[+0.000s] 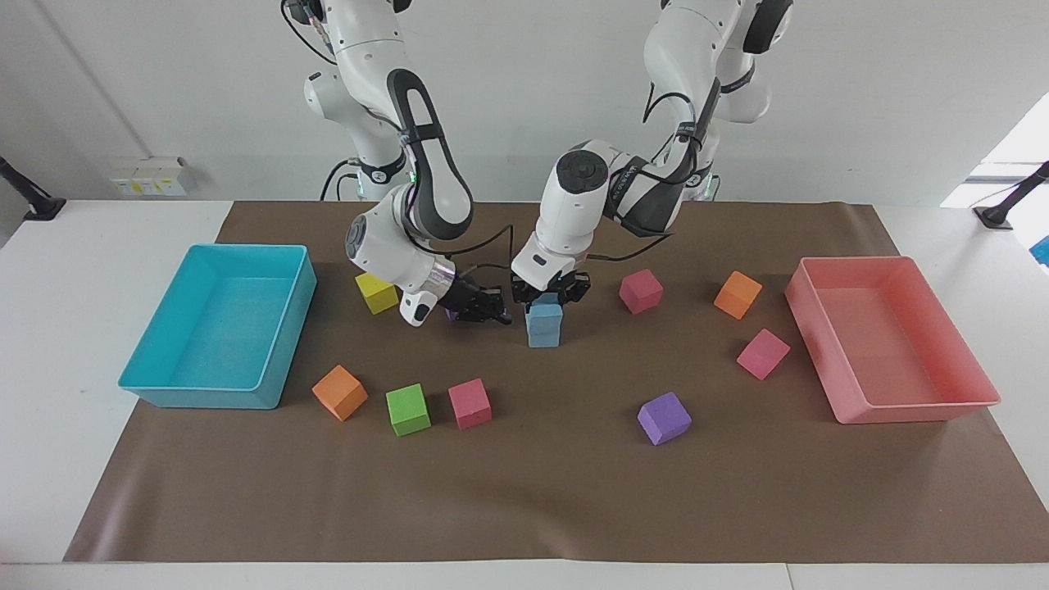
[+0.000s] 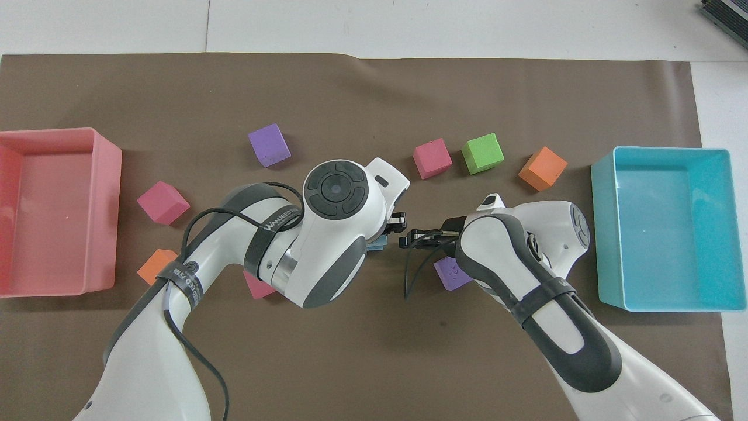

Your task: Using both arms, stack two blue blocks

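The left hand [image 1: 547,295] sat on top of the two blue blocks [image 1: 544,324], already stacked mid-table, its fingers straddling the upper cube, though whether they gripped it I could not tell. The right hand [image 1: 483,310] hung low just beside the stack, likely steadying; its fingers were unreadable. A purple cube [image 2: 449,273] lay under it, a yellow cube [image 1: 376,292] near.
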{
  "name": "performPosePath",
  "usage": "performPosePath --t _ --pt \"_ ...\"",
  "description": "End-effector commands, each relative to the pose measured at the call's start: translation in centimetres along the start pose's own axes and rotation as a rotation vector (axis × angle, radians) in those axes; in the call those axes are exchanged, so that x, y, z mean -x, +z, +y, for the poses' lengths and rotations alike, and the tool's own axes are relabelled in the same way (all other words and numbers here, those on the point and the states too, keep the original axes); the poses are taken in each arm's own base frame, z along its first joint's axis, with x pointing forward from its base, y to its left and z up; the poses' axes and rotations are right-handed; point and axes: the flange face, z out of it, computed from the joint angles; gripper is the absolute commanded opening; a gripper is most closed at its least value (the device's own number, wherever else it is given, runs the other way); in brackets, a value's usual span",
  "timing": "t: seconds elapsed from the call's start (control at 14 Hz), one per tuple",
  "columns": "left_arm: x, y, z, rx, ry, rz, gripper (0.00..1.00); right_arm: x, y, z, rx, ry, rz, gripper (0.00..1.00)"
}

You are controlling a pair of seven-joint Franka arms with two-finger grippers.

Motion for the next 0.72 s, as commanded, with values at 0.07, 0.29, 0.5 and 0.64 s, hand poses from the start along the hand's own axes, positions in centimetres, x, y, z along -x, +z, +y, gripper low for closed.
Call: performPosePath --t 0.07,0.29,0.5,0.64 --pt "0.21 0.05 0.19 -0.006 -0.007 -0.006 0.00 0.15 -0.14 0.44 -0.019 -0.019 0.025 0.00" --pt "0.41 -0.01 0.31 -0.010 -0.005 -0.011 0.00 0.15 -0.14 0.44 -0.019 -0.019 0.025 0.00" --pt "0.39 -0.31 0.49 -0.008 -0.003 -0.009 0.00 0.15 -0.14 0.44 -0.019 -0.019 0.025 0.00" --pt "0.55 -0.62 0.67 -0.009 -0.001 -0.010 0.00 0.15 -0.14 0.44 -0.019 -0.019 0.025 0.00"
